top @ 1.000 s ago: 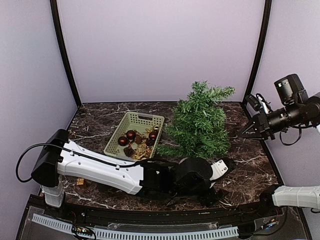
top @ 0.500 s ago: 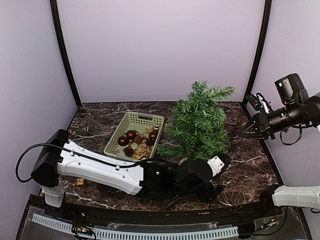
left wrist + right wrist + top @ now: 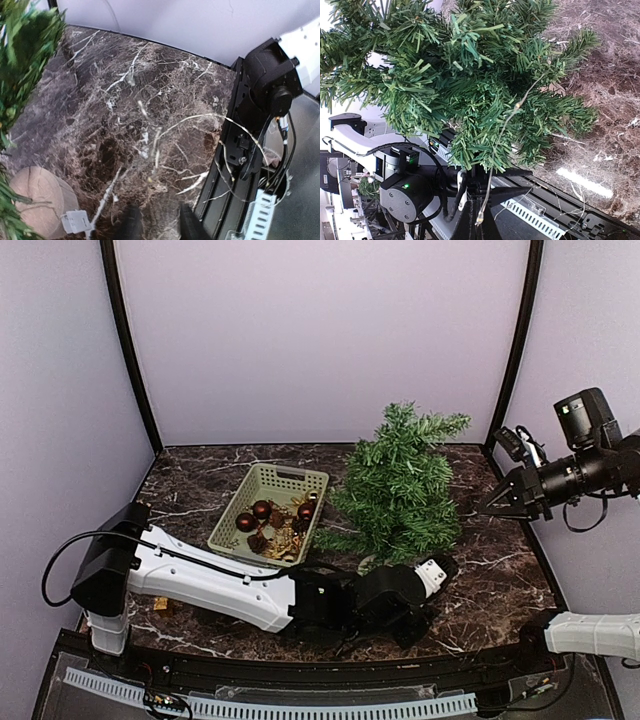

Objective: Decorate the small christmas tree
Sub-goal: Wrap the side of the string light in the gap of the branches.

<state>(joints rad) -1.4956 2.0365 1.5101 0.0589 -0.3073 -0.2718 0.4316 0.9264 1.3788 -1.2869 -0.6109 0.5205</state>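
**A small fir on dark marble, with two robot arms beside it**

We look down on a table [image 3: 190,490] of dark brown marble with white veins. Plain pale lilac walls [image 3: 320,340] close it in on three sides. Black posts [image 3: 128,350] rise at the back corners, and a white slotted strip [image 3: 300,708] runs along the near edge.

The small christmas tree [image 3: 400,490] stands upright at about one o'clock from the table's middle, bushy and green. Its round tan wooden base [image 3: 40,197] rests on the marble. At nine o'clock from the tree, just beside its lowest branches, sits a pale green basket [image 3: 290,473]. It holds dark red balls [image 3: 262,508] and some gold pieces.

The left arm lies low across the front of the table. The left gripper [image 3: 159,224] is at about six o'clock from the tree, near the base. In the left wrist view its two dark fingertips [image 3: 132,222] are narrowly apart, with marble showing between them. We cannot tell whether anything is caught there. A small white plug [image 3: 75,221] lies just beside the base.

The right gripper [image 3: 490,504] hangs in the air at three o'clock from the tree, pointing toward it. Its fingers are closed together. A thin wire [image 3: 502,132] dotted with tiny lights appears pinched at their tip and runs on into the branches. The left wrist view also shows a thin wire, looping loosely over the marble.
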